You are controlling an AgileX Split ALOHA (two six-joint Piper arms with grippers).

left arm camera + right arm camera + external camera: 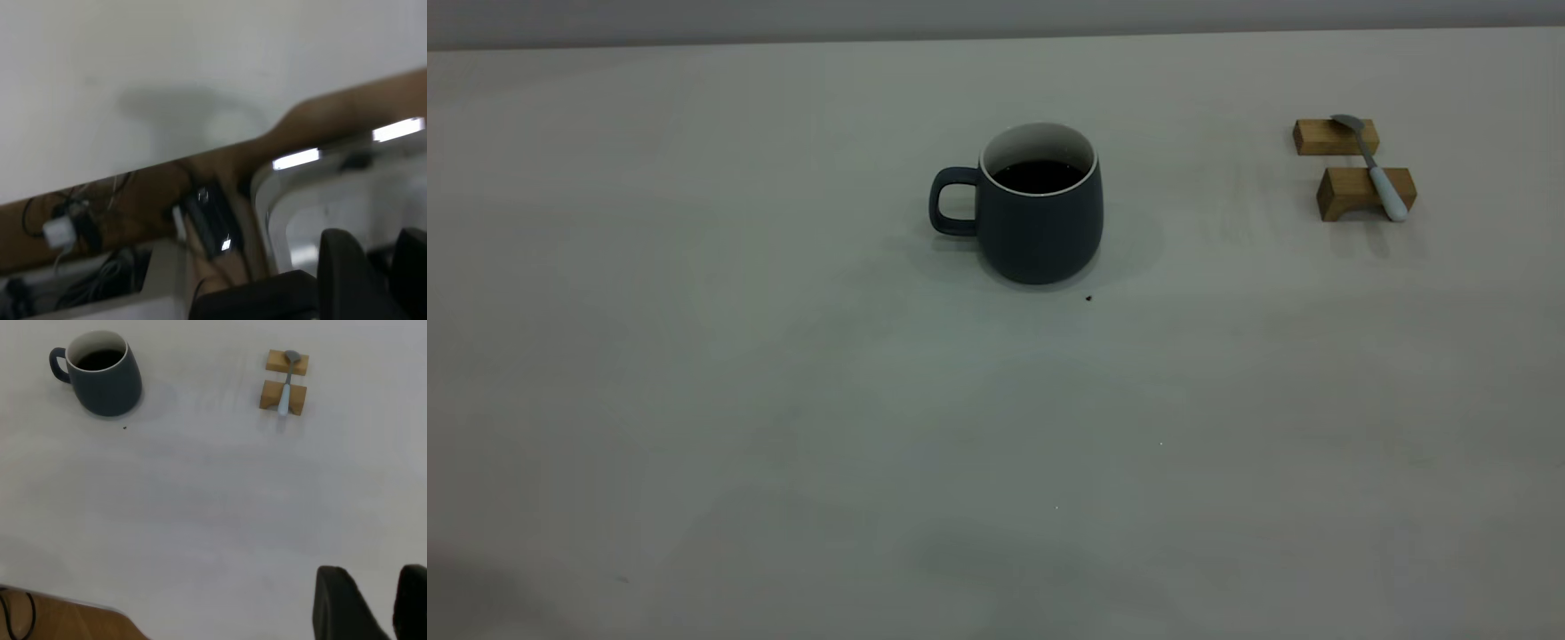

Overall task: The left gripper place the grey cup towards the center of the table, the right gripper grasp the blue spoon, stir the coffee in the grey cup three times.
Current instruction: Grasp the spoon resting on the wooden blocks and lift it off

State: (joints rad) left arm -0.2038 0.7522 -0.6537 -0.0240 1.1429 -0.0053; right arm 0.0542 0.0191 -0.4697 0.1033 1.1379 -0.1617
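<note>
The grey cup (1040, 222) stands upright near the middle of the table (783, 400), handle toward the left, with dark coffee (1039, 175) inside. The blue spoon (1378, 173) lies across two wooden blocks at the far right, bowl on the far block. Neither arm shows in the exterior view. In the right wrist view, the right gripper (383, 593) hovers high over the near table, far from the cup (103, 380) and spoon (287, 383), its fingertips slightly apart and empty. The left gripper (385, 267) hangs past the table's edge, tips slightly apart, holding nothing.
Two wooden blocks (1325, 138) (1352, 191) carry the spoon. A tiny dark speck (1088, 298) lies just in front of the cup. Below the table edge (200, 153), the left wrist view shows cables (67, 220) and a brown floor.
</note>
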